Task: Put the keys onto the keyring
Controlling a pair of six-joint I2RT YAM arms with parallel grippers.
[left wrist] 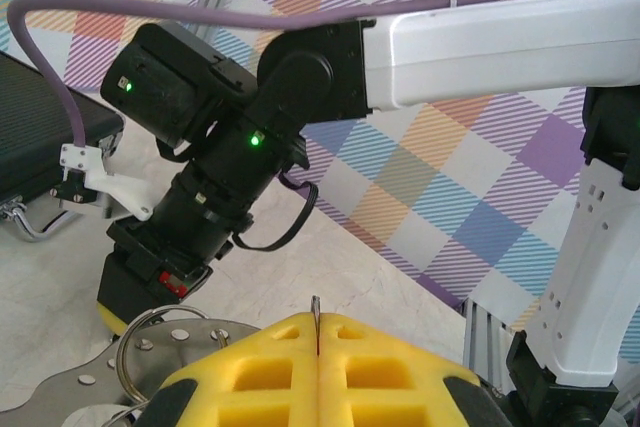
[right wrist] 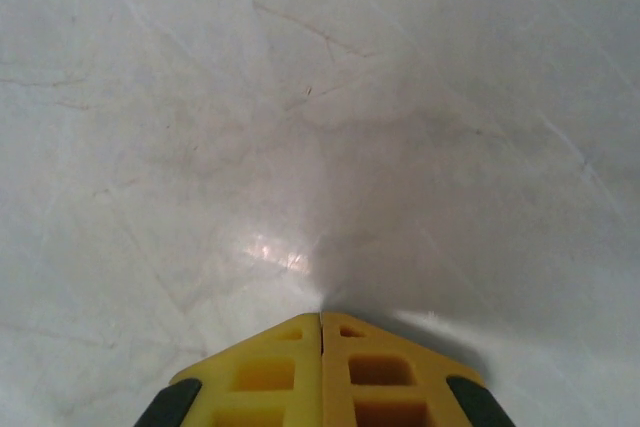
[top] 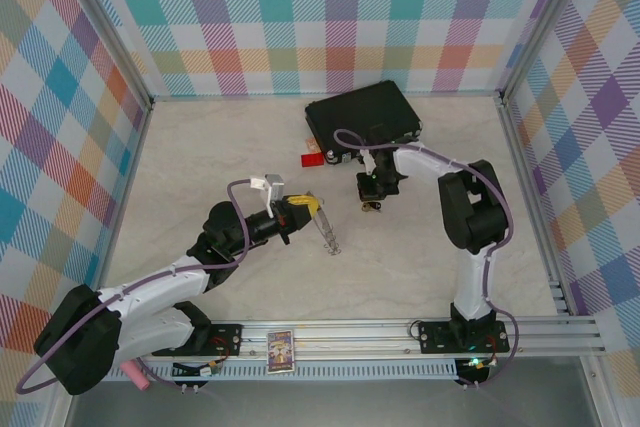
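Observation:
My left gripper [top: 310,207] is shut on the thin rim of the keyring [top: 328,235], which extends from its yellow fingers in the air above the table. In the left wrist view the metal edge sticks up between the closed fingertips of the left gripper [left wrist: 318,319], and the keyring's grey band with nubs [left wrist: 90,379] spreads to the lower left. My right gripper [top: 373,197] points down at the table, shut. A small brownish key [top: 372,208] sits right at its tip; I cannot tell whether it is held. The right gripper [right wrist: 321,319] shows nothing between its fingers.
A black case [top: 362,115] with a silver handle [left wrist: 30,225] lies at the back of the table, a small red tag [top: 312,158] beside it. Plaid walls close in the left, back and right sides. A metal rail [top: 400,335] runs along the near edge.

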